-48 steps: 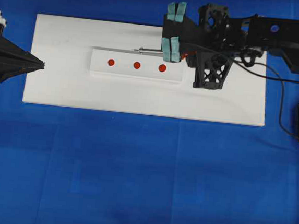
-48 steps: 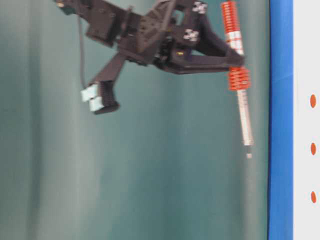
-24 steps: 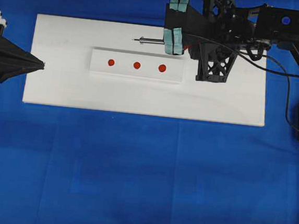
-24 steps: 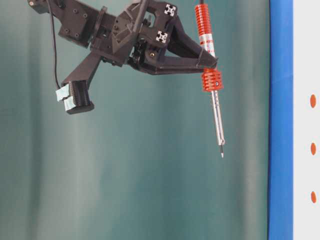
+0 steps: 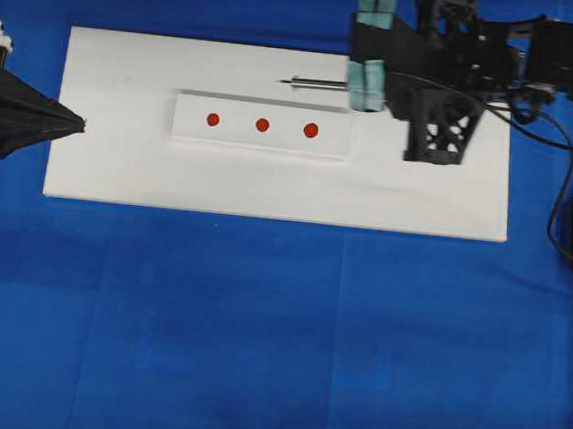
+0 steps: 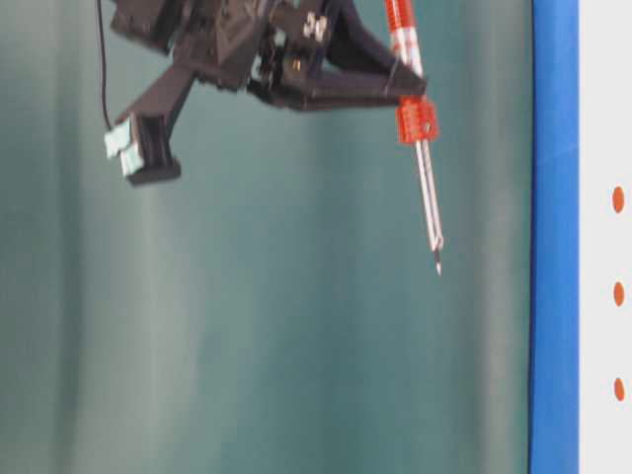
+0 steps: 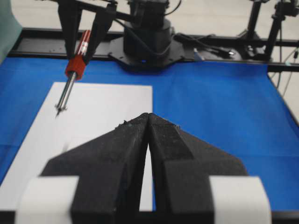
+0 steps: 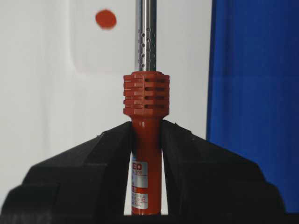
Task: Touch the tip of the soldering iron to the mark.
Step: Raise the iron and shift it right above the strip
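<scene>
While the counter [image 5: 254, 352] lies under blue cloth, a white board [image 5: 119, 175] rests on it, carrying a raised white strip [image 5: 188, 131] with three red marks: left mark [image 5: 212, 120], middle mark [image 5: 262, 125], right mark [image 5: 311, 130]. Right end effector [image 8: 145, 140]: fingers clamped together on the red-orange handle of the soldering iron [image 8: 145, 93], held in the air above the board. Silver shaft projects past the ribbed collar; the tip [image 5: 283, 81] sits over bare board just beyond the strip's far edge, clear of all three marks. Black cord [image 5: 561, 178] trails off the right arm. Left end effector [image 7: 148, 122]: jaws together, holding nothing, parked at the board's left edge, pointing along it.
</scene>
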Tool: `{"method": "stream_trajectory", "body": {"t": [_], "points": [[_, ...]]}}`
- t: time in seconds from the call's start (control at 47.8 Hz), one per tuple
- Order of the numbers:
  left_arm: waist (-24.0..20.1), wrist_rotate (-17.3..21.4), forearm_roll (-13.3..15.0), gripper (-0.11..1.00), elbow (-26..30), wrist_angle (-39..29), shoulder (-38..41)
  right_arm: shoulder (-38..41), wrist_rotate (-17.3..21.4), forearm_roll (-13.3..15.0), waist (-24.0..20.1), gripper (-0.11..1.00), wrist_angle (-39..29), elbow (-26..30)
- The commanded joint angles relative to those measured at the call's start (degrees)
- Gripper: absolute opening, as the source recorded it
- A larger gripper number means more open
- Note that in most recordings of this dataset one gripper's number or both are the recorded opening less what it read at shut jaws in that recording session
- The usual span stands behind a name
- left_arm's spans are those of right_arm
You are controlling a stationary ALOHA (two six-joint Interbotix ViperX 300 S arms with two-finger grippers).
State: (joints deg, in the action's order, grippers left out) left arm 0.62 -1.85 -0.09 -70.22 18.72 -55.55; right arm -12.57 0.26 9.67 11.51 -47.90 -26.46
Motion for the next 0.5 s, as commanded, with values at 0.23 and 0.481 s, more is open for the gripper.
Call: {"method": "stream_trajectory", "body": {"t": [0.23,0.481], "points": [[0.1,0.0,-0.1,0.02,0.6,0.4,0.3,-9.1,0.1,0.2,0.7,0.07,-0.4,-6.1],[0.1,0.0,-0.1,0.02,0.6,0.4,0.2,-10.7,0.1,0.1,0.6,0.06,-1.1,-7.4]]}}
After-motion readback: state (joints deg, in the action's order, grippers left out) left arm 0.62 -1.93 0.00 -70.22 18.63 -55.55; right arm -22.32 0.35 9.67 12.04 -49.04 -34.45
